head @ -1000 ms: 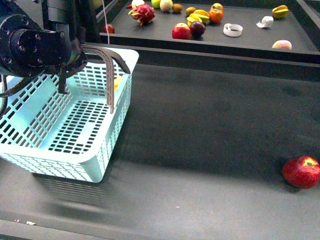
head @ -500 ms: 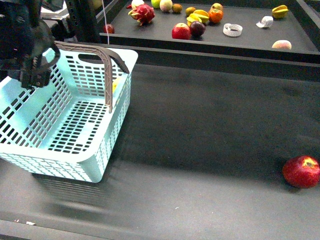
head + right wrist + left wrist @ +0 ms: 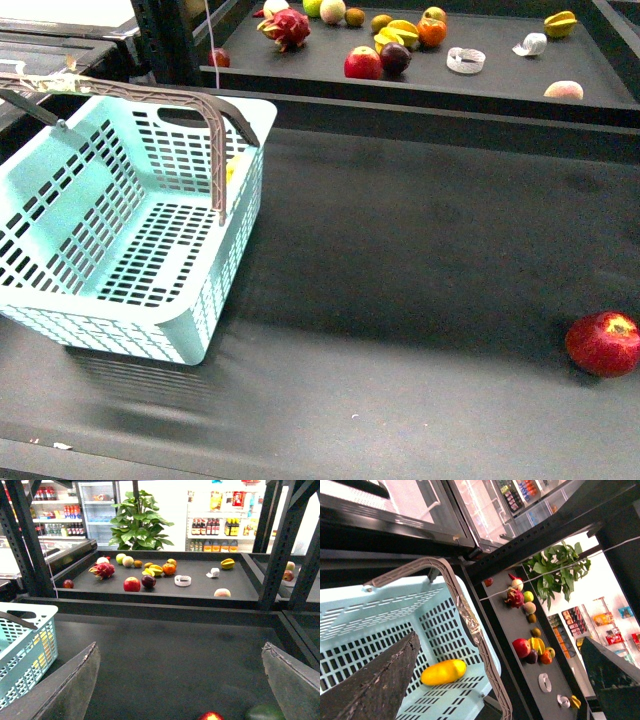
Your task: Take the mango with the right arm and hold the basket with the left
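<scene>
My left gripper (image 3: pixel 490 680) hangs wide open above the slotted turquoise plastic basket (image 3: pixel 380 615), and the smooth oval yellow mango (image 3: pixel 443 672) lies on its perforated floor. My right gripper (image 3: pixel 182 680) is spread open too, gripping nothing, over the dark matte table (image 3: pixel 165 650).

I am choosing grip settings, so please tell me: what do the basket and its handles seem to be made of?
The basket looks like moulded plastic, light turquoise and slightly glossy: its walls and floor are regular slotted grids with a smooth rim. The handles look like harder grey-brown plastic, matte; one shows a shiny wrapped patch, maybe tape.
</scene>
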Robot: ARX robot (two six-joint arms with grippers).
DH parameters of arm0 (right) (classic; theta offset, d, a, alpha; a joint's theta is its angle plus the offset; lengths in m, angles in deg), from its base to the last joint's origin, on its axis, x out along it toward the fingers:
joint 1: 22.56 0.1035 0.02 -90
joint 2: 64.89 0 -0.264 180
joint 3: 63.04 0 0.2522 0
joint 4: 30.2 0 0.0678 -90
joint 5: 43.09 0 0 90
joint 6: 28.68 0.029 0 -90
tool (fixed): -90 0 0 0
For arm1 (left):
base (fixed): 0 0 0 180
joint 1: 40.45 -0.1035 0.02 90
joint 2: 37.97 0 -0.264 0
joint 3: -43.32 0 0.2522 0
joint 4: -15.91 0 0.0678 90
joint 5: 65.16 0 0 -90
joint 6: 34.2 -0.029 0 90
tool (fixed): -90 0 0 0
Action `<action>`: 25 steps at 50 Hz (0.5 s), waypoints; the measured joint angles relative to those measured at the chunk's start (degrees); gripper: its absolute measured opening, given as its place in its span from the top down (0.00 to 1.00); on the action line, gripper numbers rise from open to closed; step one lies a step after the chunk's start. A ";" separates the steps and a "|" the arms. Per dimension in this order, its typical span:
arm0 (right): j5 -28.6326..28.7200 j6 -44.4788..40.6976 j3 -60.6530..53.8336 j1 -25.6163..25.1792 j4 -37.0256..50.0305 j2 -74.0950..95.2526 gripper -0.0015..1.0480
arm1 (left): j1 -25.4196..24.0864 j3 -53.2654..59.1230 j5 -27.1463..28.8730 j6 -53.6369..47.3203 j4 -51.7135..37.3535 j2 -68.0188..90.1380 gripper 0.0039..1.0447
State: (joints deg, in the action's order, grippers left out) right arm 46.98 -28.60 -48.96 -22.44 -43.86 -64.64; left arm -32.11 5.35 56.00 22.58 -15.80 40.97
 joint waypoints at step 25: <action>0.00 0.00 0.00 0.00 0.00 -0.02 0.08 | -1.79 13.51 -21.68 -32.02 -0.44 -20.94 0.33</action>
State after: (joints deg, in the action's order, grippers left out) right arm 46.98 -28.60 -48.96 -22.44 -43.86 -64.66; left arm -33.91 18.86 34.32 -9.44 -16.24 20.03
